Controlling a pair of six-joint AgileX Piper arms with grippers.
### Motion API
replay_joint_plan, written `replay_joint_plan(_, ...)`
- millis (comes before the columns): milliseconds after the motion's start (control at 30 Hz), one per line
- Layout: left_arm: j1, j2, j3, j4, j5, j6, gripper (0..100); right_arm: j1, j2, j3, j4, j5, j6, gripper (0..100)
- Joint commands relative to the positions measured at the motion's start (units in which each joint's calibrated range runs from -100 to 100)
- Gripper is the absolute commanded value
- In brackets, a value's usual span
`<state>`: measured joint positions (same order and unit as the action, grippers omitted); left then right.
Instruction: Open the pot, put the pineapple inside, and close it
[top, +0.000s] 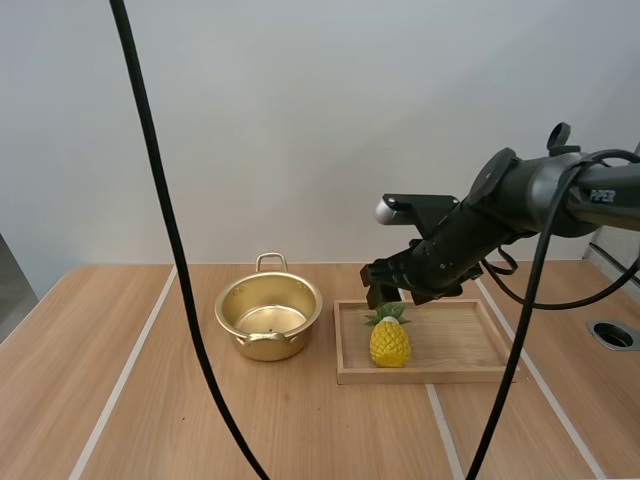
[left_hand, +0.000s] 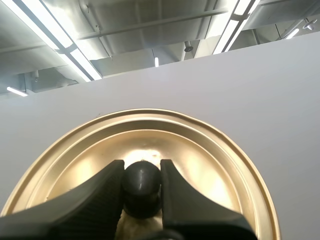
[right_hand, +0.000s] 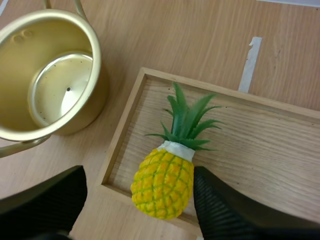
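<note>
The pot (top: 295, 340) sits open on the table with nothing in it. The left gripper (left_hand: 142, 175) is pinching the black knob (left_hand: 142, 184) of the gold lid (left_hand: 215, 165), and it holds the lid up in the air.

The pineapple (top: 390, 343) is in the wooden tray (top: 460, 375), just beside the pot, at the end of the tray nearest the pot. The right gripper (top: 392, 296) hangs right over it with its two fingers spread wide. One finger is on the pot side of the yellow body and the other is on the far side. They do not look like they touch it.

The pineapple's long line runs from the yellow body to the green leaves, and that line goes across the gap between the fingers. It lies down.

I think the next move is straight down and then a squeeze on the fat yellow part. After that it is a short trip sideways to the pot. The right arm is the one to do it, as the left is busy with the lid.
</note>
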<state>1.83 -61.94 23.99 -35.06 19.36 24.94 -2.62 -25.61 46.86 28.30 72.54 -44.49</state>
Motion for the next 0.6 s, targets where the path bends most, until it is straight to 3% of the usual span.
replay_joint_plan(0, -0.10, -0.3, -0.4, -1.0, -1.9, -0.6, 0, 1.1, 2.7, 0.4, 0.9, -2.8, -1.3, 100)
replay_joint_plan(567, -0.10, -0.3, -0.4, -1.0, -1.9, -0.6, 0, 2.5, 9.9, 0.6, -4.2, -7.3, -0.3, 100)
